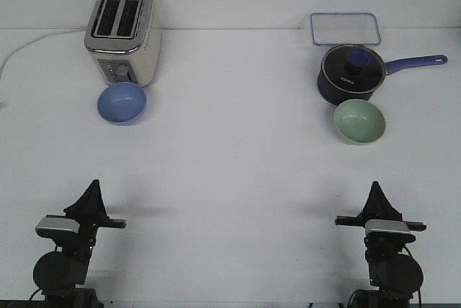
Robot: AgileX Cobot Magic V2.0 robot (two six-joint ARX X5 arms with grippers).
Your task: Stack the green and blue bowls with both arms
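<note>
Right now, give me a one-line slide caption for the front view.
Both grippers, left and right, wait near the table's front edge; blue bowl and green bowl sit unstacked, far apart.

A broad stretch of bare worktop (230, 200) lies between the two hands and the bowls. The blue bowl (122, 103) sits just in front of a toaster (123, 34), which blocks its far side; the green bowl (359, 121) is likewise hemmed from behind by a lidded saucepan (349, 74).
</note>
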